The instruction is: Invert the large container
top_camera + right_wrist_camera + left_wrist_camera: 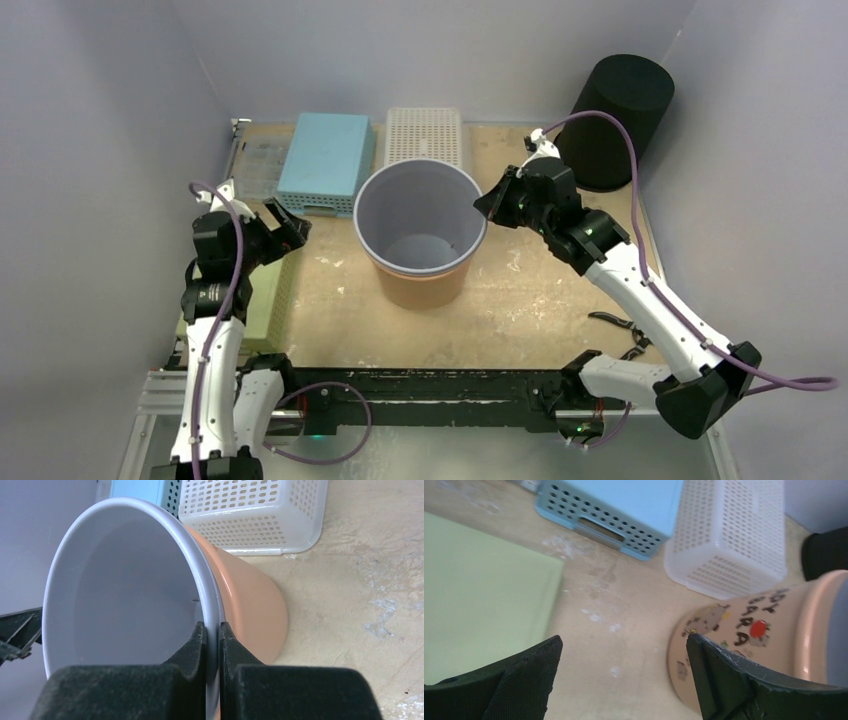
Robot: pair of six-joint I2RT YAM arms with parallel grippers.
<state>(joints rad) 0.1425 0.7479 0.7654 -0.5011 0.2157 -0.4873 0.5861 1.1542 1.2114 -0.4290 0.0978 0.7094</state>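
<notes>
"While my right gripper (212, 640) pinches the right rim of the large container (420, 215), upright at the scene's centre, what matters?"

"Tip it slowly leftward; a thin rim can slip. My left gripper (287, 225) hangs spread wide to its left, ready to steady the wall."

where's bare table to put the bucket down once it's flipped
Bare wood on the near side of the bucket, and to its right up to the right arm. Crowded at the back: blue bin, white basket, black cylinder.
</notes>
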